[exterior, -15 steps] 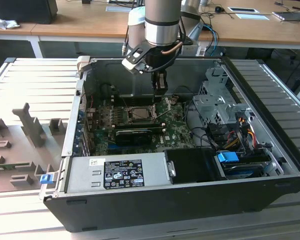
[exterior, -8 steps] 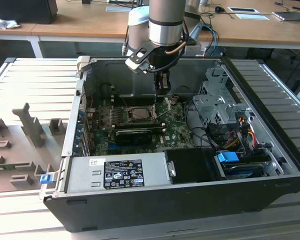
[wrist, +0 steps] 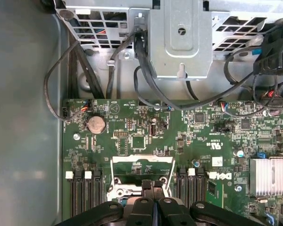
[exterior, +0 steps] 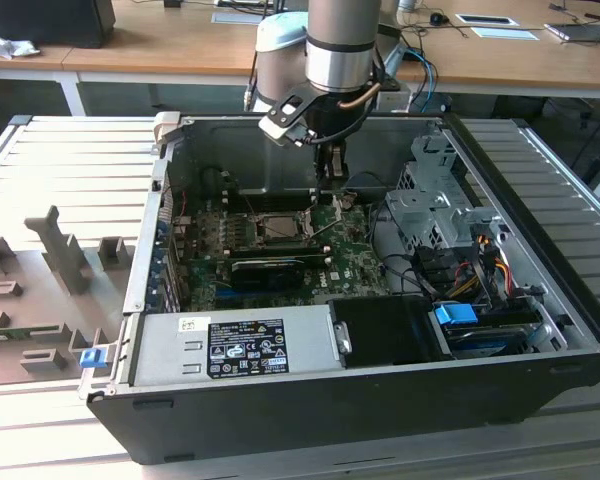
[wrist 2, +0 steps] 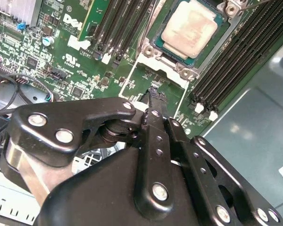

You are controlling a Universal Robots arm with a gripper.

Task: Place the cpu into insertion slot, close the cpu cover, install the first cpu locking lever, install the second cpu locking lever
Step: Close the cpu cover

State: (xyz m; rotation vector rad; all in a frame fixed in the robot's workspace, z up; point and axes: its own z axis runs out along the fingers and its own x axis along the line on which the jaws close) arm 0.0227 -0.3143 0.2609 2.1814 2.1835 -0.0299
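The cpu (wrist 2: pixel 191 27), a pale silver-beige square, lies flat in the insertion slot (wrist 2: pixel 153 51) on the green board. In the exterior view the slot (exterior: pixel 280 226) sits mid-board inside the open case. The cpu cover (wrist 2: pixel 132 75), a thin silvery frame, stands swung open beside the slot, and the green board shows through its opening (wrist: pixel 142 161). My gripper (wrist 2: pixel 154 94) is shut with nothing between its fingers. Its tips hover at the cover's free edge; I cannot tell whether they touch it. The gripper (exterior: pixel 332 190) reaches down just to the exterior view's right of the slot, and its tips (wrist: pixel 153 186) point at the cover frame.
Long black memory slots (wrist 2: pixel 226 61) flank the socket on both sides. A metal drive cage (exterior: pixel 430 205) with loose cables stands to the exterior view's right. The power supply (exterior: pixel 235 345) fills the case's near side. A finned heatsink (wrist: pixel 270 175) sits on the board.
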